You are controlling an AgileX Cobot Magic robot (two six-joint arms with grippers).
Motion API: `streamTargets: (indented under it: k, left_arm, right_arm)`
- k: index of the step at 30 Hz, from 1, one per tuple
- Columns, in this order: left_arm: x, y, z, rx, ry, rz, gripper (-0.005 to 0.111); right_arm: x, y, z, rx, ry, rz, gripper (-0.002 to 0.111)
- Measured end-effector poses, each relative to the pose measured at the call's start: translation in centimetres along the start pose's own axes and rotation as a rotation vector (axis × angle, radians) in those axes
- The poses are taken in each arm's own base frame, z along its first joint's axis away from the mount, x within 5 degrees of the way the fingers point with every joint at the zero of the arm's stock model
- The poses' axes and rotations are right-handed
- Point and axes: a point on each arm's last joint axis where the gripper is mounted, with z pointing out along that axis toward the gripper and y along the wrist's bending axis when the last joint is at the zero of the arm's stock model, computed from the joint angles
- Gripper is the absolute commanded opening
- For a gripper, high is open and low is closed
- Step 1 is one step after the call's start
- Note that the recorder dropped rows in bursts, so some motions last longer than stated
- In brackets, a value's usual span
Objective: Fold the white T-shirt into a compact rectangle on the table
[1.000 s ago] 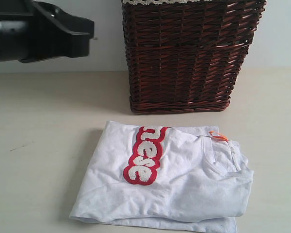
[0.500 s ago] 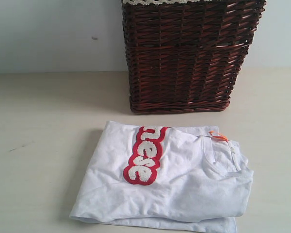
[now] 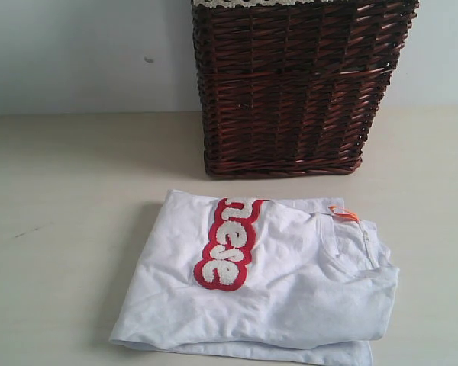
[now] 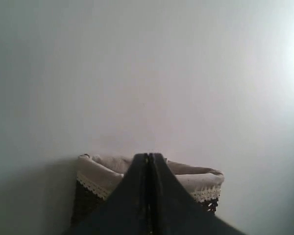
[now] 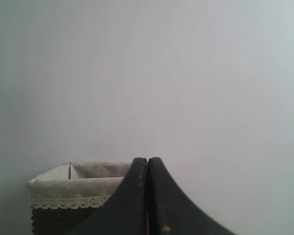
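Note:
The white T-shirt (image 3: 282, 290) lies folded into a rough rectangle on the pale cream table (image 3: 69, 229), in front of the basket. Its red-outlined lettering (image 3: 229, 244) faces up and the orange neck tag (image 3: 343, 213) sticks out at the far right edge. Neither gripper shows in the exterior view. My left gripper (image 4: 150, 156) is shut with nothing in it, raised and facing the wall above the basket. My right gripper (image 5: 147, 160) is likewise shut and empty, facing the same wall.
A dark brown wicker basket (image 3: 298, 84) with a lace-trimmed cloth liner (image 4: 103, 171) stands behind the shirt against the pale wall; its liner (image 5: 73, 188) also shows in the right wrist view.
The left arm, a dark shape at the upper left of the exterior view one second ago, has withdrawn out of that view. The shirt has not moved.

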Motion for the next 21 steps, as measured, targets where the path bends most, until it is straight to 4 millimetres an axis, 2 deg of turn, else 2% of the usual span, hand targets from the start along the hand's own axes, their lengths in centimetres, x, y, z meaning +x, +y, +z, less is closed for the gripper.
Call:
streamTargets:
  k: [6, 12, 21]
  left_arm:
    - [-0.4, 0.1, -0.7, 0.0, -0.039, -0.003, 0.0]
    - [-0.1, 0.3, -1.4, -0.006, -0.058, -0.003, 0.0]
    - [0.6, 0.3, -1.5, 0.002, -0.011, -0.002, 0.0]
  right_arm:
    - [0.3, 0.3, 0.2, 0.049, -0.008, -0.014, 0.0]
    - [0.2, 0.4, 0.2, 0.065, -0.015, -0.02, 0.0]
    - [0.5, 0.4, 0.2, 0.062, 0.009, 0.001, 0.0]
